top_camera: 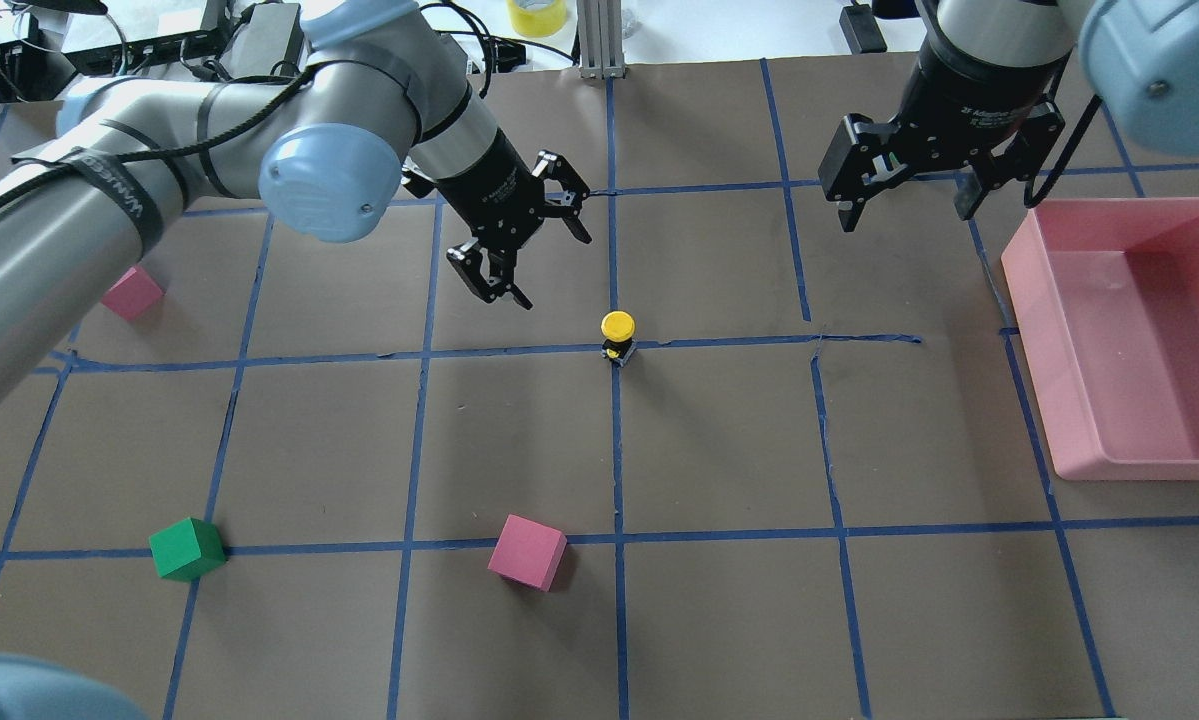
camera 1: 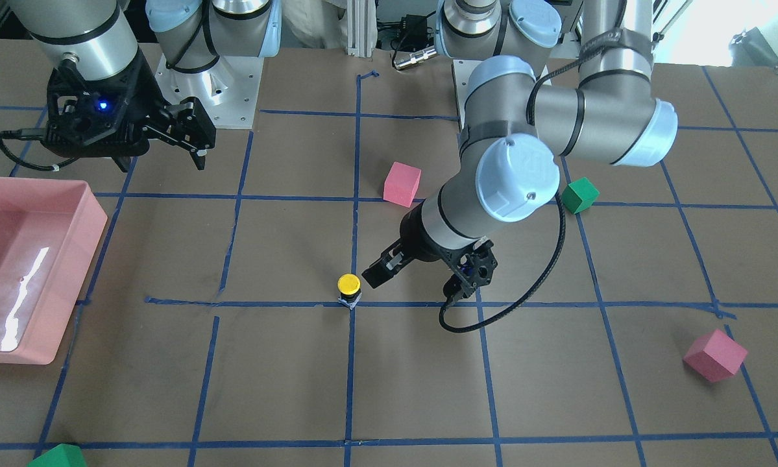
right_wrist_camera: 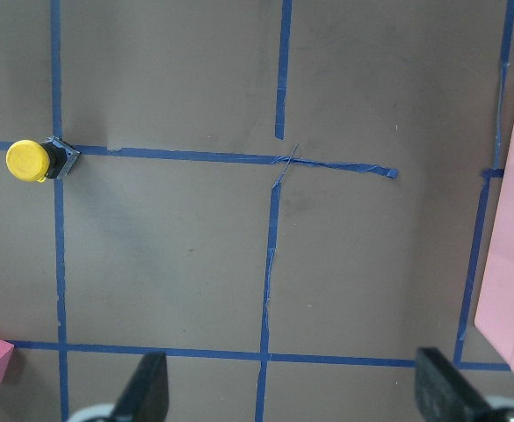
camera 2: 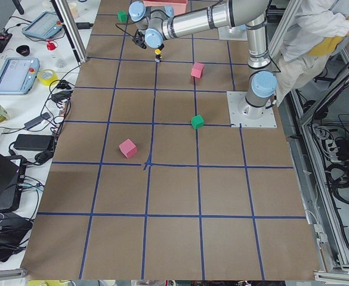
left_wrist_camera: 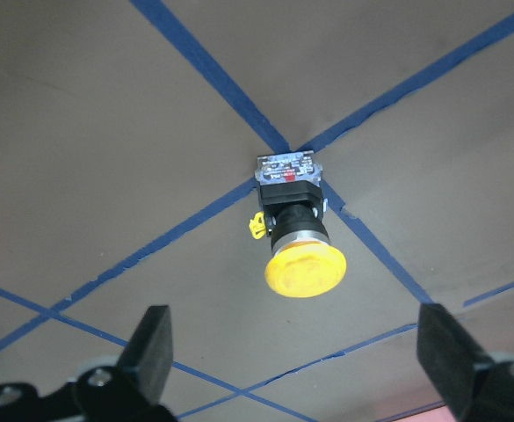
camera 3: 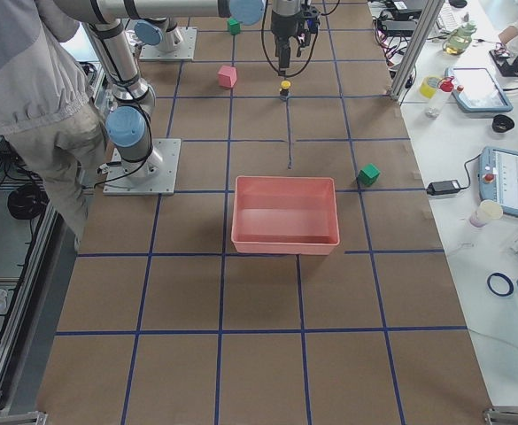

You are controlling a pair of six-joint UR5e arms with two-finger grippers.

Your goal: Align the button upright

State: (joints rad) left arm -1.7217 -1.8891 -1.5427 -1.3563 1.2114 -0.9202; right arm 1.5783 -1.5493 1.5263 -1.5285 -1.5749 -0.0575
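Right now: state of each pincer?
Left pincer: open, empty, near the button but not touching it.
Right pincer: open, empty.

Left arm (top_camera: 209, 110) and right arm (top_camera: 999, 25): silver-grey tubes, pale blue joint caps (camera 1: 515, 175), thin black rings at the joints. Small screw in each visible cap. Left arm has a black strap (top_camera: 119, 195) with white lettering, probably a brand, unreadable. Black cable (camera 1: 564, 237) loops off its wrist. Left tool (top_camera: 553, 268) and right tool (top_camera: 904, 215): matte black, linkage fingers. Blue light (camera 1: 104, 104) on the right wrist housing. Silver base plate (camera 1: 233, 97), bolt holes.
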